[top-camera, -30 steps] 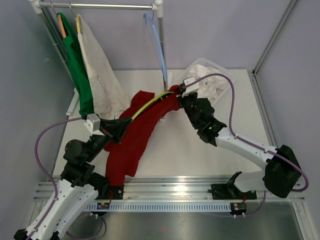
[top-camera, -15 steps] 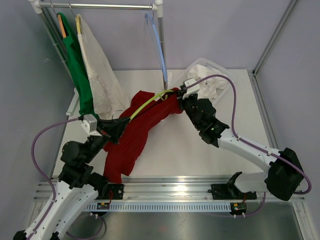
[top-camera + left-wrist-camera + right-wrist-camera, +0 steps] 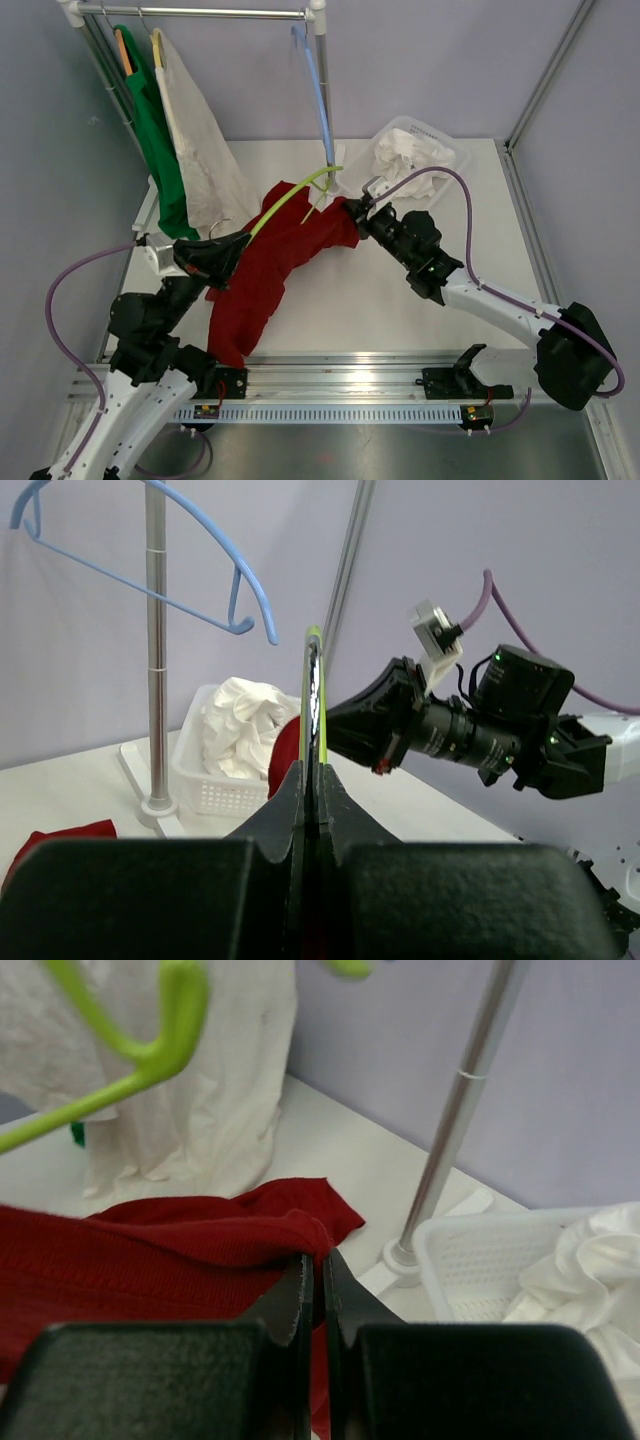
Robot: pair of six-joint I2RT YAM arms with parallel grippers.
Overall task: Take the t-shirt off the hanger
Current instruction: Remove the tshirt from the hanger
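Note:
A red t-shirt [image 3: 280,260] lies draped across the table, its upper end raised. My right gripper [image 3: 350,212] is shut on the shirt's edge; the red cloth [image 3: 200,1250] bunches at the jaws in the right wrist view. My left gripper [image 3: 240,238] is shut on a lime-green hanger [image 3: 295,190], whose free arm now sticks out of the shirt toward the rack pole. In the left wrist view the hanger [image 3: 314,710] runs straight out from between the shut jaws. The green hanger [image 3: 150,1050] also shows at the upper left of the right wrist view.
A clothes rack [image 3: 200,12] at the back holds a green shirt [image 3: 160,140], a white shirt [image 3: 205,150] and an empty blue hanger [image 3: 318,90]. A white basket [image 3: 420,155] of white cloth stands at the back right. The rack pole's base [image 3: 335,170] is beside the hanger tip.
My left gripper lifted the green hanger slightly; its far arm has slid out of the red shirt. My right gripper moved slightly left and down with the cloth.

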